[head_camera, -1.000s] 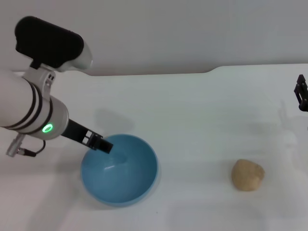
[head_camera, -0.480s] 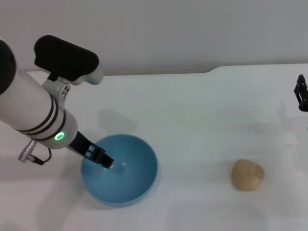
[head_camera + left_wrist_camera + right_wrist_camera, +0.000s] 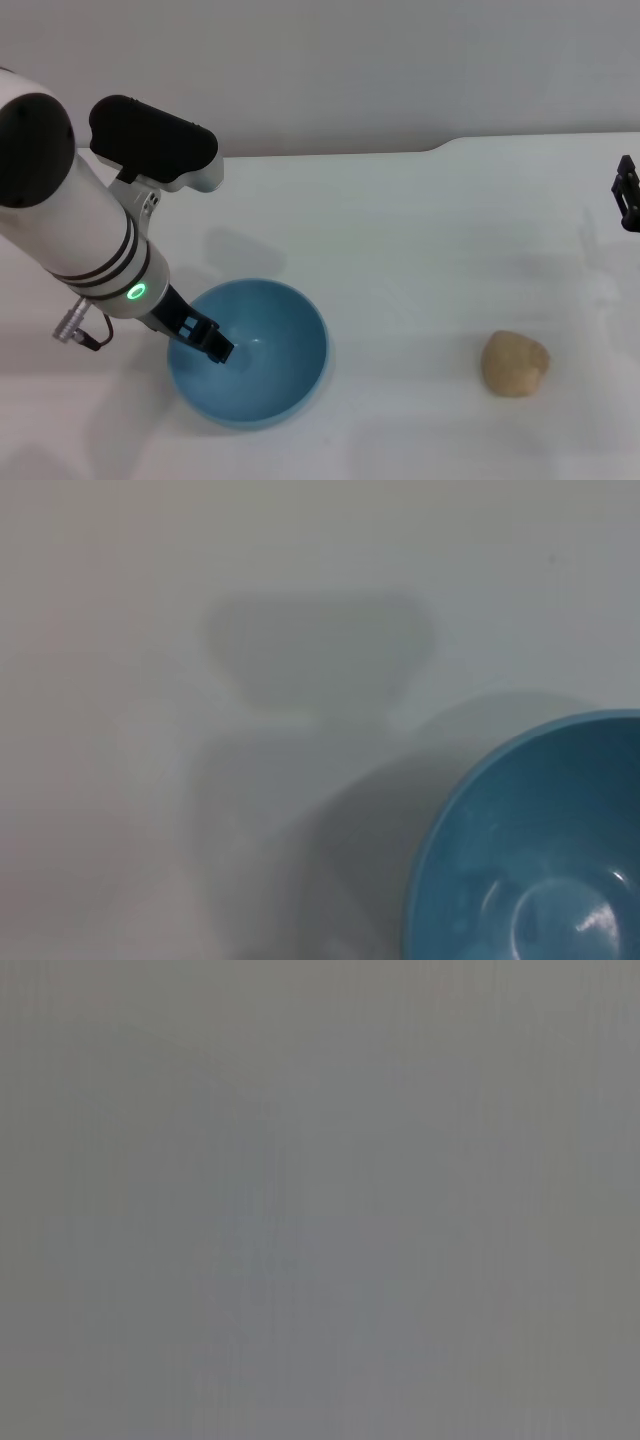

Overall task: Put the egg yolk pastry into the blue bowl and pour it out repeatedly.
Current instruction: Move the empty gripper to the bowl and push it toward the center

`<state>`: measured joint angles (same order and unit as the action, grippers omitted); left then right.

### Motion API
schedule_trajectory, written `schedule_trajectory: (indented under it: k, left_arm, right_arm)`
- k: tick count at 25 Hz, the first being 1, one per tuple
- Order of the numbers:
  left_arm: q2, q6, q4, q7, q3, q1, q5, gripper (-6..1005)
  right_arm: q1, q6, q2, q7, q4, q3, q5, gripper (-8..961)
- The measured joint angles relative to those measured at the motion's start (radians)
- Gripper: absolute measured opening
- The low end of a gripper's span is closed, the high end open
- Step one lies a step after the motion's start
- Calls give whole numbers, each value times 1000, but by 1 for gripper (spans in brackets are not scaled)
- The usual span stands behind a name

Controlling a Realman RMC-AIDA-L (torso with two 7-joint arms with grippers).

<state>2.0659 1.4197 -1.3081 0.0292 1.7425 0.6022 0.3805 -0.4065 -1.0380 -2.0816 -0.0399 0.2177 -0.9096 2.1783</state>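
One egg yolk pastry (image 3: 515, 364) (loose), one blue bowl (image 3: 262, 392)

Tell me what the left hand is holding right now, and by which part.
Left hand reaches inside the blue bowl near its rim; it holds nothing.

The bowl (image 3: 248, 352) sat upright on the table (image 3: 420, 230), toward the near-left part of it. The pastry (image 3: 515, 363) lay on the table well to the right of the bowl, apart from it and about as near the front edge. The left gripper (image 3: 213, 345) reached down inside the bowl, over its left inner wall. The right gripper (image 3: 627, 195) hung far right of the bowl, behind the pastry and well apart from it. In the left wrist view the bowl (image 3: 530, 850) held nothing.
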Motion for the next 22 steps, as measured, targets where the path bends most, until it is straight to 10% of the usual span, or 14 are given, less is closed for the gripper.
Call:
schedule_trajectory:
  k: [22]
  left_arm:
    - [2,-55,134,-1,17,25,4,856]
  right_arm:
    - [10,-6,0,0,5,0,1,541]
